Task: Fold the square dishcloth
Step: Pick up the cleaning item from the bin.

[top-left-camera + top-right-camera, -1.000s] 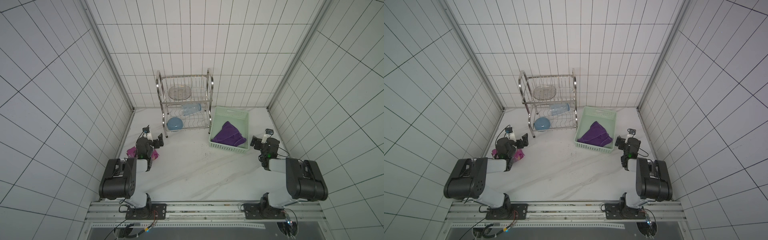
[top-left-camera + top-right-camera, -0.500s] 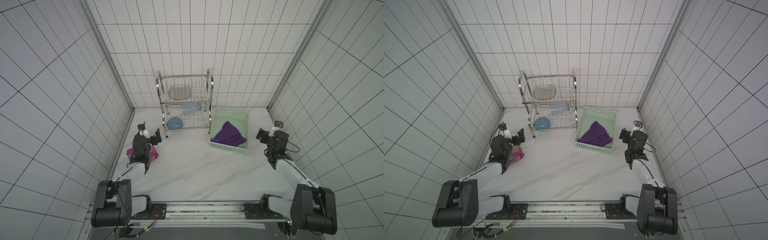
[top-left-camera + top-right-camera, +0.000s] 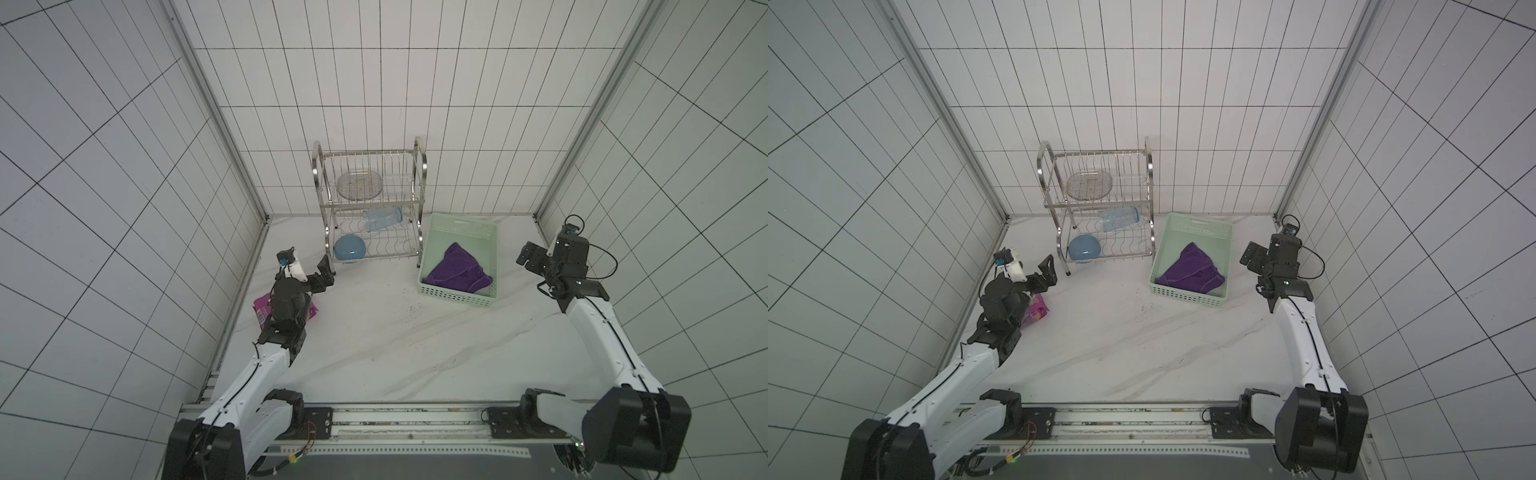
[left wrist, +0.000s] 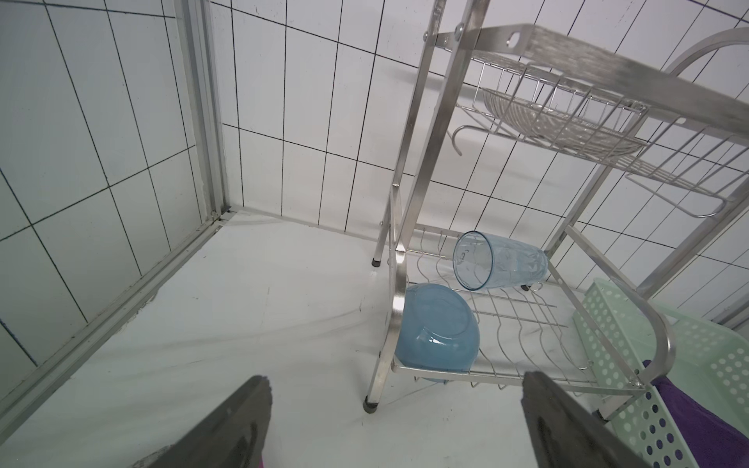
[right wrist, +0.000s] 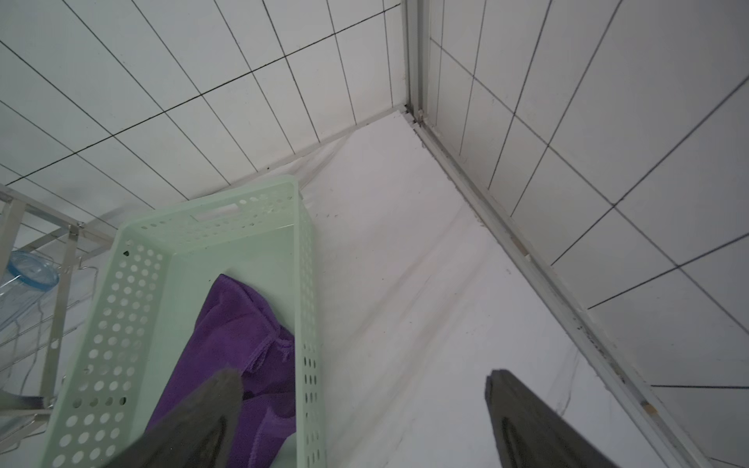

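**A:** Where was the square dishcloth (image 3: 455,272), and did anything have hold of it?

**B:** It lay crumpled in the near end of the green basket (image 3: 459,226), with one corner pointing toward the far wall. Nothing held it. The right claw (image 3: 531,258) hung beside the basket, apart from it and above the worktop (image 3: 395,345), spread wide and empty. The left claw (image 3: 325,274) was just as wide and empty, near the foot of the dish rack (image 3: 370,156). The snack packet (image 3: 262,309) lay partly hidden below its wrist.

**A:** So the step, as I read it, was getting the cloth out.

**B:** I judged so, and the right claw was the one placed for it. It would do best to cross the basket's side wall high, then come down from above onto the raised ridge of cloth. Coming in along the wall, a finger could snag in the perforated plastic or drag the light basket along.

**A:** And the grip?

**B:** Pinch a hem or a corner, not the middle of the heap, so the cloth hangs open when lifted. I could not make out the corner loop. Lift until the cloth clears the rim, then lay it on the bare worktop between the arms. There the left claw could reach a second corner for the fold.
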### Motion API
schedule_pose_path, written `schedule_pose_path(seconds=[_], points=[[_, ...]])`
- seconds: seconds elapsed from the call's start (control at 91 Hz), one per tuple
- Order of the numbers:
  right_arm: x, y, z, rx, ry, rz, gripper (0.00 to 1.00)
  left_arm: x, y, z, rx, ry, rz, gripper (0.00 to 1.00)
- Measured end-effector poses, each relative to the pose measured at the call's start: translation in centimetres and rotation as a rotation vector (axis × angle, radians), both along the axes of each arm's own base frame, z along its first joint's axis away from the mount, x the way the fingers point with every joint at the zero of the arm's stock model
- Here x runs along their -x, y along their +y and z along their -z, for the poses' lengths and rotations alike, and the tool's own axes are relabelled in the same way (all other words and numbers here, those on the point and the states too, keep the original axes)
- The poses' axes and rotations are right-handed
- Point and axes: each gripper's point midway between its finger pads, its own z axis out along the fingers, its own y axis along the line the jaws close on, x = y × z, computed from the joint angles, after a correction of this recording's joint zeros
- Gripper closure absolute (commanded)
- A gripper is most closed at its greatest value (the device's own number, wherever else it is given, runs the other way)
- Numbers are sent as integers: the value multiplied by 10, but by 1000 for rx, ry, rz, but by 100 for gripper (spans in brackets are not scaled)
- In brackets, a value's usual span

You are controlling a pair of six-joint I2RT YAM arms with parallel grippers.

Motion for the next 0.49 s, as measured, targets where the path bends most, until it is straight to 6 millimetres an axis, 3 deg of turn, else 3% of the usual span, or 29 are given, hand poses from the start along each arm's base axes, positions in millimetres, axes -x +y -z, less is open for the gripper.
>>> schedule_pose_path(seconds=[0.154, 0.297, 0.495], points=[[-11, 44, 17, -66, 144, -124, 26, -2, -5, 0, 40, 51, 16, 2], [-16, 79, 51, -106, 311, -203, 40, -7, -12, -1, 67, 91, 46, 2], [-8, 106, 94, -112, 495, -241, 51, -8, -16, 11, 98, 154, 53, 2]])
